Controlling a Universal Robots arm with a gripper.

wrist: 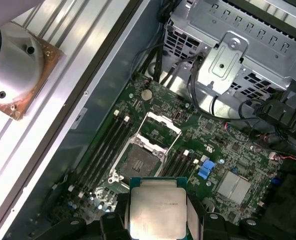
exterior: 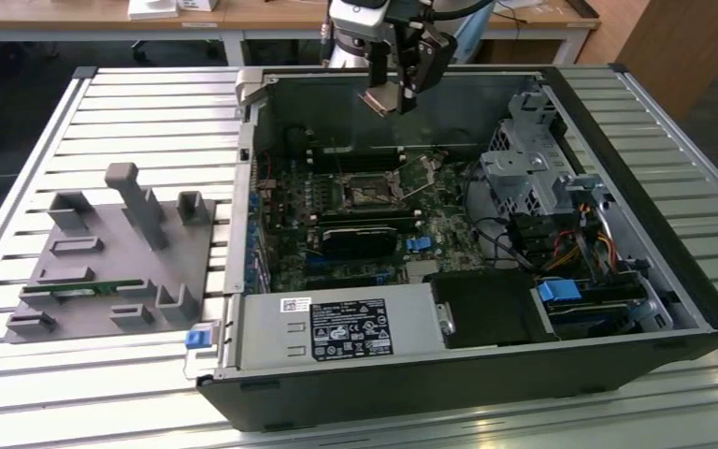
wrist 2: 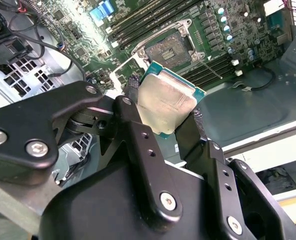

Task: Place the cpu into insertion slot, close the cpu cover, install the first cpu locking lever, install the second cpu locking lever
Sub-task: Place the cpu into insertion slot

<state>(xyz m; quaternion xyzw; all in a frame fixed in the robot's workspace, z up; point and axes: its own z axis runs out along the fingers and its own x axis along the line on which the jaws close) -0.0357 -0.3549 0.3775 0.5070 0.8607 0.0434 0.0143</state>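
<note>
The claw (wrist 2: 163, 107) grips the cpu (wrist: 156, 211) by two opposite edges, well above the insertion slot (wrist: 139, 162) (whose cpu cover (wrist: 163, 123) stands raised), so placing it well likely means levelling the chip, squaring it to the socket and lowering gently, never pressing.

The cpu (wrist 2: 166, 102) in my black gripper (wrist 2: 162, 109) has a dull silver-grey top and a teal-green border. The insertion slot (wrist: 140, 162) is dark, on the green board (wrist: 222, 150). The table (exterior: 147, 112) shows pale grey stripes.
</note>
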